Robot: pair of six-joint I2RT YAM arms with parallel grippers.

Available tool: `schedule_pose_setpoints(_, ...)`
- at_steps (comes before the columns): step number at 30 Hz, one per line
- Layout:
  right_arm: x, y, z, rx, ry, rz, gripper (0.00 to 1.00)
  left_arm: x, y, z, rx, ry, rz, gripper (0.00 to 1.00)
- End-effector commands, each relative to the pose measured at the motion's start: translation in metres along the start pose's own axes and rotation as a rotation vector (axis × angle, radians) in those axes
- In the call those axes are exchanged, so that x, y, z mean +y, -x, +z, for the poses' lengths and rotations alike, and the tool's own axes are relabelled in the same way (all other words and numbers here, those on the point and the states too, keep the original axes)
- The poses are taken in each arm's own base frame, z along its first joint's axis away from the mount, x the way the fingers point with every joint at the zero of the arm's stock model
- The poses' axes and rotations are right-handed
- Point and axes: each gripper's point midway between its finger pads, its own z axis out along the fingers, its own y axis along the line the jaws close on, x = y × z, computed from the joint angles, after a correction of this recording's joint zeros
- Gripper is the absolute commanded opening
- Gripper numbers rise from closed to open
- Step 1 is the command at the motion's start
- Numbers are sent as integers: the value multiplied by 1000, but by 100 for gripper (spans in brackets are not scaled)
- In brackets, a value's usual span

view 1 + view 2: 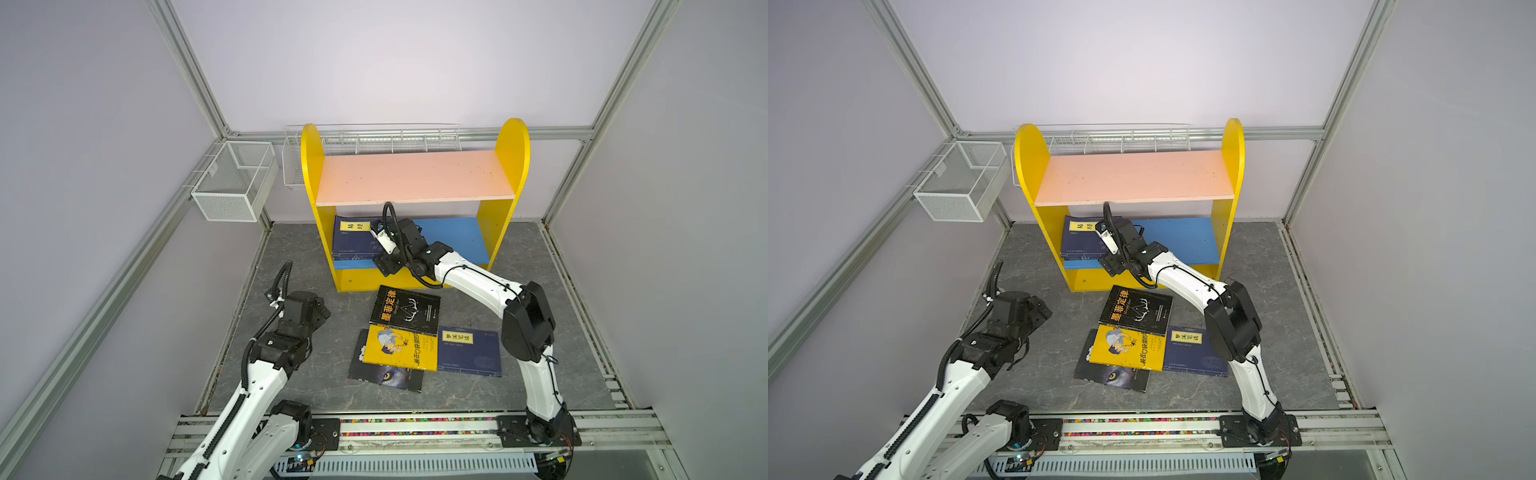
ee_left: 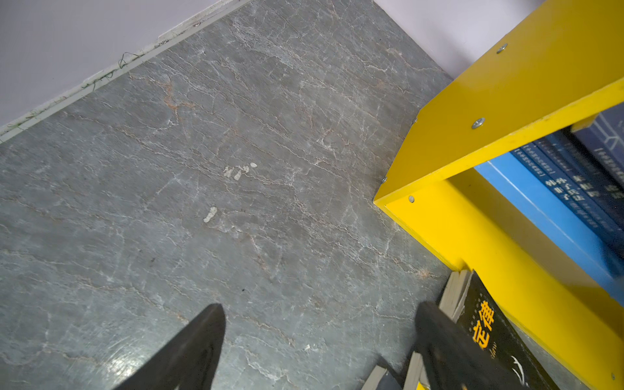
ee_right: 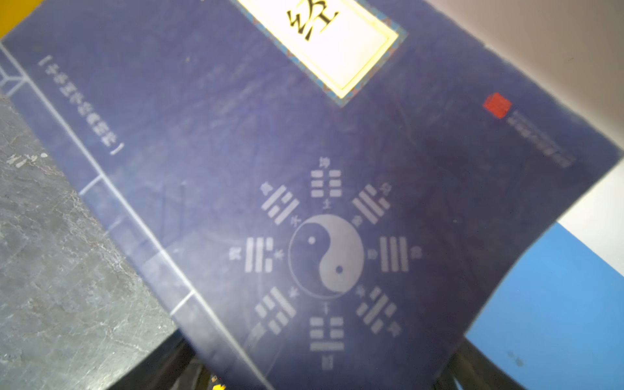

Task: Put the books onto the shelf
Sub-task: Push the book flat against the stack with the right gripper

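Right gripper [image 1: 376, 230] sits inside the shelf's [image 1: 415, 176] lower tier, jaws spread wide beside a corner of the navy book [image 1: 353, 241] topping the stack on the blue board [image 1: 453, 237], clamping nothing; its arm reaches forward and down, elbow raised. Four more books [image 1: 399, 347] lie overlapping on the table [image 2: 236, 169] before the shelf. At the shelf's left the left gripper [image 2: 317, 314] hovers wide open and empty, arm bent.

My left gripper [image 2: 320, 315] hangs, jaws wide apart, over bare worktop [image 2: 202, 169]. The pink upper board [image 1: 415, 176] lies free end to end. On the blue lower board [image 1: 453, 239], the navy book stack [image 1: 353, 245] fills the left and my right arm [image 1: 469, 282] crosses the middle. Four loose books [image 1: 399, 349] crowd the worktop in front.
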Motion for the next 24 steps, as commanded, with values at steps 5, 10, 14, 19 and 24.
schedule_pose_setpoints(5,5,24,1,-70,74,7,90,-1,-1,3,18,14,14,89)
schedule_pose_setpoints(10,6,31,-3,-91,102,33,91,-2,-4,6,30,10,16,89)
schedule_pose_setpoints(14,6,35,-8,-106,130,60,93,-3,-3,6,28,8,14,88)
schedule_pose_setpoints(19,0,43,-18,-141,130,94,93,-4,-2,6,27,6,14,88)
schedule_pose_setpoints(24,-1,49,-28,-168,156,108,93,-4,-2,6,26,7,12,88)
